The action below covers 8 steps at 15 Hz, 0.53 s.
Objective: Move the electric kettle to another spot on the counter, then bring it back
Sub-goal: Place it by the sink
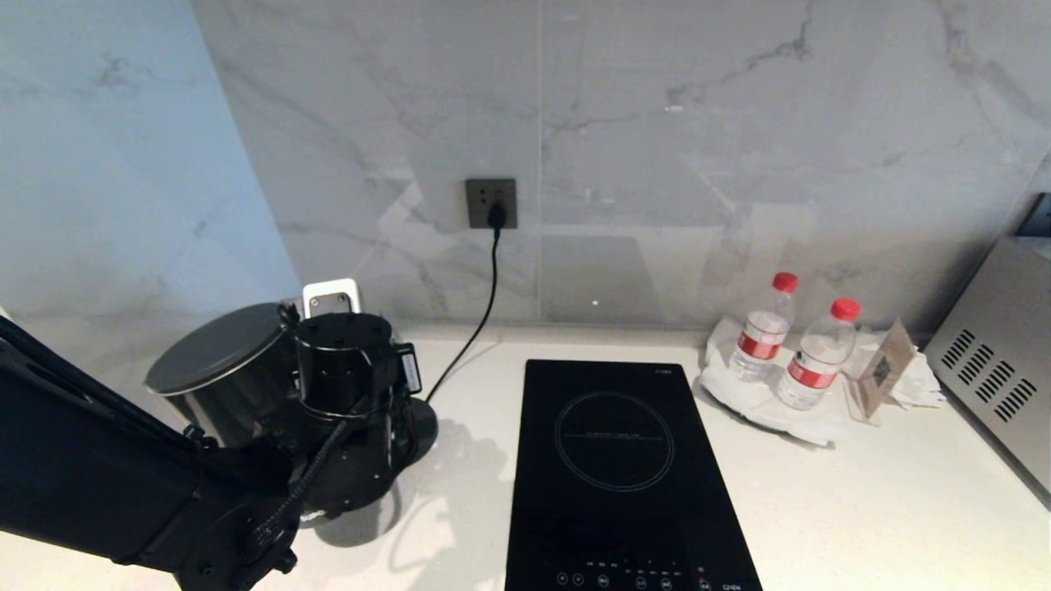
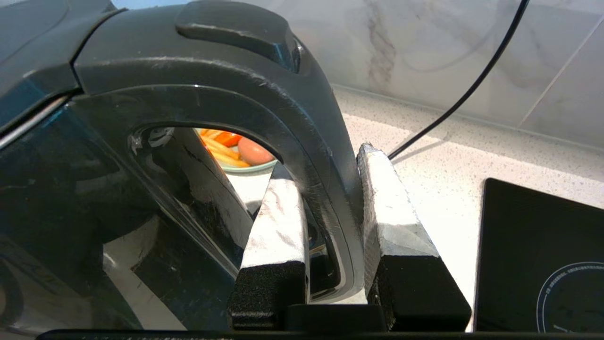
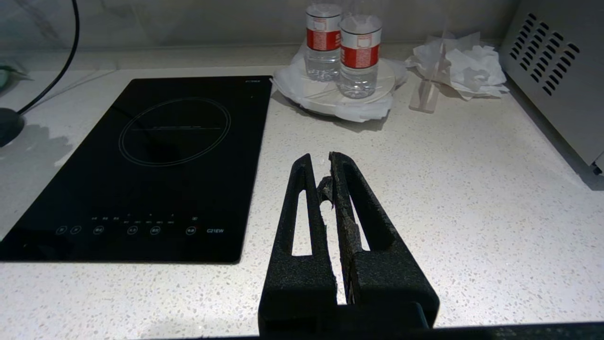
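The kettle (image 1: 218,373) is held up over the far left of the white speckled desk (image 1: 862,509), close to the marble back wall and left of the black hob (image 1: 616,468). Its flat grey lid faces up and its loop handle (image 2: 302,141) points toward the hob. The left end effector (image 2: 325,193) is clenched on that handle: in the left wrist view one pale padded finger (image 2: 278,222) sits inside the loop and the other (image 2: 391,212) presses the outer side, with the black handle band squeezed between them. In the head view the left arm (image 1: 90,468) reaches in from the lower left corner, and its wrist hides much of the kettle's body. A black cord (image 1: 484,287) runs from a wall socket (image 1: 491,203) down to the desk beside the kettle. The kettle is raised off the desk. The right end effector (image 3: 321,163) hangs above bare desk to the right of the hob, fingers pressed together and grasping nothing. Farther right, two water bottles with red caps (image 1: 788,345) stand on a white plate (image 3: 330,97), near a crumpled tissue and a grey metal appliance (image 1: 998,361).
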Available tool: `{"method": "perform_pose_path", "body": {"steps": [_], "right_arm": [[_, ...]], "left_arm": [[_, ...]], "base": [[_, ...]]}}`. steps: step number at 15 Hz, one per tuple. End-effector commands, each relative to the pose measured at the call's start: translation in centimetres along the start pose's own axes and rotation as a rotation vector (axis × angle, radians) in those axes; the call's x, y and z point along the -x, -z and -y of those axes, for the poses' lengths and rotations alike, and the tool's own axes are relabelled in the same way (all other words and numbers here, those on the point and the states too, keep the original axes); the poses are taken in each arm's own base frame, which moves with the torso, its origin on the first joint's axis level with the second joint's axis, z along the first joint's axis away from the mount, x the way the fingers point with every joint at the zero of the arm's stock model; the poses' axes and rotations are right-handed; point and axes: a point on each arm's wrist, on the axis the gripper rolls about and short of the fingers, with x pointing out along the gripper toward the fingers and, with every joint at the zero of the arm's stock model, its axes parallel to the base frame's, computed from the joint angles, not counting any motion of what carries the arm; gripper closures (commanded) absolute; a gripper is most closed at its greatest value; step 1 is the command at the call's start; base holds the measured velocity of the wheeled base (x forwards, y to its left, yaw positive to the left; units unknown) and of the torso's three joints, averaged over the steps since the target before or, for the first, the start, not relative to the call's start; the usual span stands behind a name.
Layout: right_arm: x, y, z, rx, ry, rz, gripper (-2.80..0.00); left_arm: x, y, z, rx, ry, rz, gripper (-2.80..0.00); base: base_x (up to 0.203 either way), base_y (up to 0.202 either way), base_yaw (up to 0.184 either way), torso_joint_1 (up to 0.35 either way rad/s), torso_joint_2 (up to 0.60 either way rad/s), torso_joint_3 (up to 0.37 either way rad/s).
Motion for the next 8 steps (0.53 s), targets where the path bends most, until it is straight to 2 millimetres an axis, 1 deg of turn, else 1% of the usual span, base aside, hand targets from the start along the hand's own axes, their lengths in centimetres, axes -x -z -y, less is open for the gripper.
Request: {"method": "perform_pose_path", "body": {"steps": [1, 3, 6, 8], "right_arm": [[0.0, 0.0, 0.0, 0.0, 0.0, 0.0, 0.0], [0.0, 0.0, 0.0, 0.0, 0.0, 0.0, 0.0], [0.0, 0.0, 0.0, 0.0, 0.0, 0.0, 0.0], [0.0, 0.0, 0.0, 0.0, 0.0, 0.0, 0.0]], "left_arm": [[0.0, 0.2, -0.1, -0.001, -0.006, -0.001, 0.0], [0.2, 0.6, -0.3, -0.012, -0.011, -0.01, 0.0], [0.9, 2.0, -1.4, -0.057, -0.021, -0.048, 0.0], [1.5, 2.0, -2.2, -0.044, -0.021, -0.044, 0.0]], "base": [[0.0, 0.0, 0.0, 0.0, 0.0, 0.0], [0.0, 0.0, 0.0, 0.0, 0.0, 0.0], [0.0, 0.0, 0.0, 0.0, 0.0, 0.0], [0.0, 0.0, 0.0, 0.0, 0.0, 0.0]]}}
